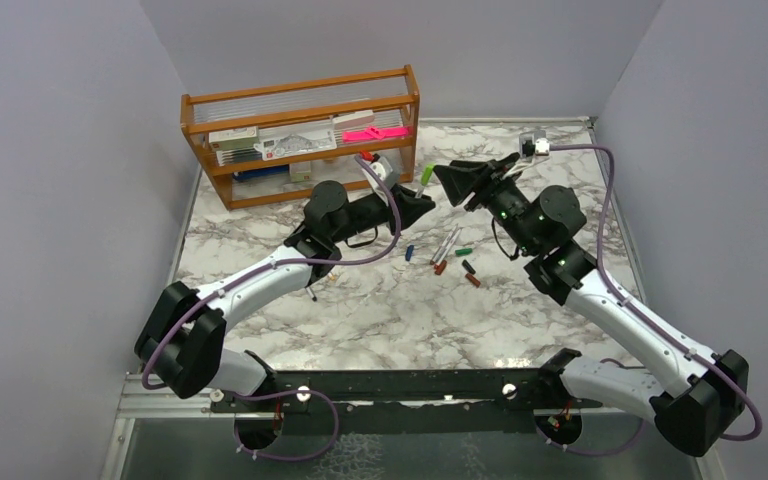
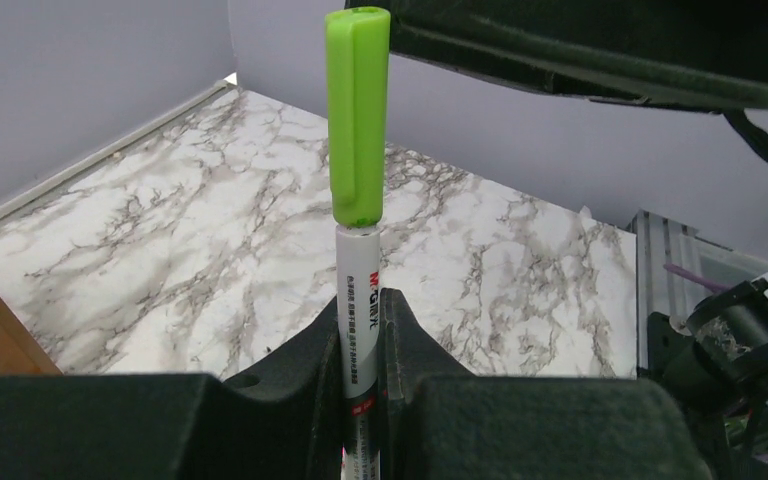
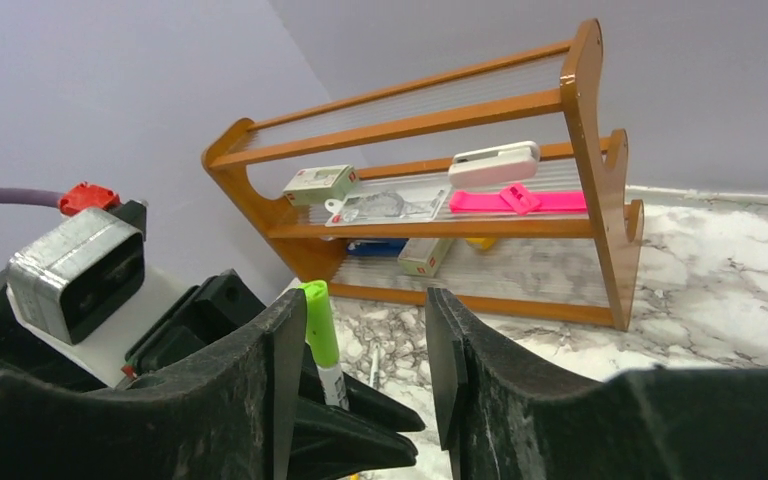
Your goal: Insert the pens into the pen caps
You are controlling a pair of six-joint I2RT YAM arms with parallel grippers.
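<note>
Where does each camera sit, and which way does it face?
Top external: above and behind, looking down on the marble table; both arms show.
Left wrist: on the left gripper, looking along its fingers clamping the green-capped pen.
Right wrist: on the right gripper, looking past its open fingers at the wooden rack.
Shared: all three show the pen.

One pen (image 2: 358,330) wearing one green cap (image 2: 357,115) is counted. At least two more pens (image 1: 447,243) are seen on the table (image 1: 380,310). Five loose caps (image 1: 463,251) are counted there: one blue, one green, three reddish or dark. One wooden rack (image 3: 600,180) is seen.
</note>
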